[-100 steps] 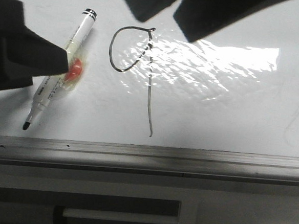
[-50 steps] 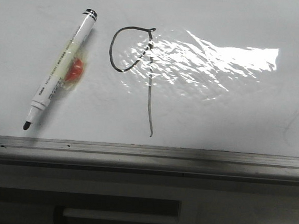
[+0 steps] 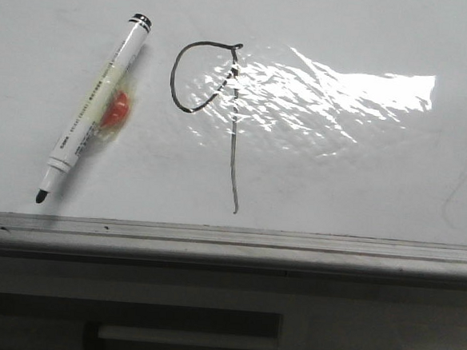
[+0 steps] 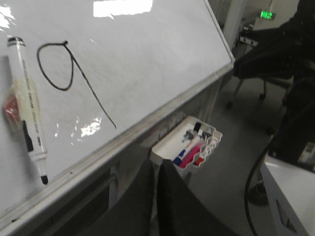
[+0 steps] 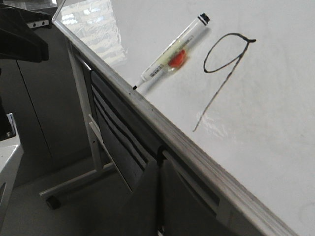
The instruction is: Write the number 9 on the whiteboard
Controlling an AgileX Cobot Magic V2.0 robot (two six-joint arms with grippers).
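The number 9 (image 3: 234, 127) is drawn in thin black line on the whiteboard (image 3: 362, 176), with an open loop and a long stem reaching toward the lower rail. It also shows in the left wrist view, number 9 (image 4: 96, 96), and in the right wrist view, number 9 (image 5: 219, 93). A white marker (image 3: 94, 109) lies uncapped on the board left of the figure, over a red blob (image 3: 118, 111). My left gripper (image 4: 156, 169) and right gripper (image 5: 160, 164) are both off the board below its edge, shut and holding nothing. Neither shows in the front view.
A grey metal rail (image 3: 229, 243) runs along the board's lower edge. A white tray (image 4: 189, 147) with several coloured markers hangs under the rail. The board's stand leg and wheel (image 5: 51, 201) are below. Dark arm parts (image 4: 275, 54) are off to the side.
One second ago dark gripper shapes hung over the board, the left one at the marker. They have since pulled out of the front view. The marker and the figure have not moved.
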